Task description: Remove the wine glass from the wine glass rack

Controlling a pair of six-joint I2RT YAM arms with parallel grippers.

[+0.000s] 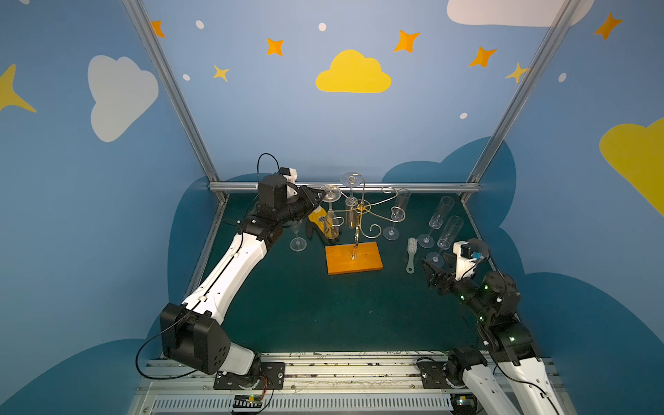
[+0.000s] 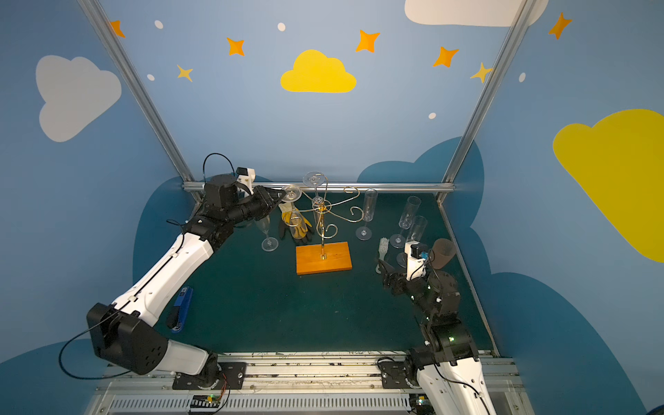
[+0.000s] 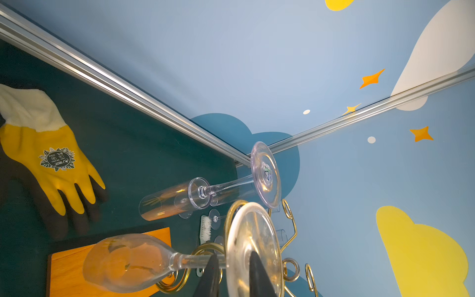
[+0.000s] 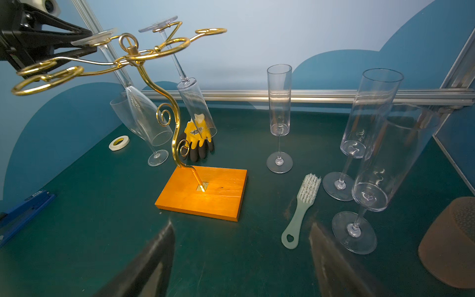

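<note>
The wine glass rack (image 1: 354, 258) is a gold wire stand on an orange wooden base (image 4: 205, 195), mid-table in both top views. A wine glass (image 1: 331, 226) hangs upside down from its left arm, foot (image 4: 93, 38) uppermost. My left gripper (image 1: 321, 196) is at that foot. In the left wrist view its dark fingers (image 3: 213, 272) straddle the foot disc (image 3: 253, 246), one against the stem, and are not yet shut on it. A second flute (image 1: 351, 212) hangs from a rear arm. My right gripper (image 1: 436, 267) hovers open and empty, low at the front right (image 4: 241, 226).
Three flutes (image 1: 399, 212) (image 1: 438, 219) (image 1: 447, 233) stand right of the rack, and one (image 1: 297, 233) stands left. A yellow glove (image 1: 318, 219) lies behind the rack. A brush (image 1: 412, 255), a brown cup (image 2: 443, 253), a blue stapler (image 2: 181, 305) and a tape roll (image 4: 118, 142) lie around.
</note>
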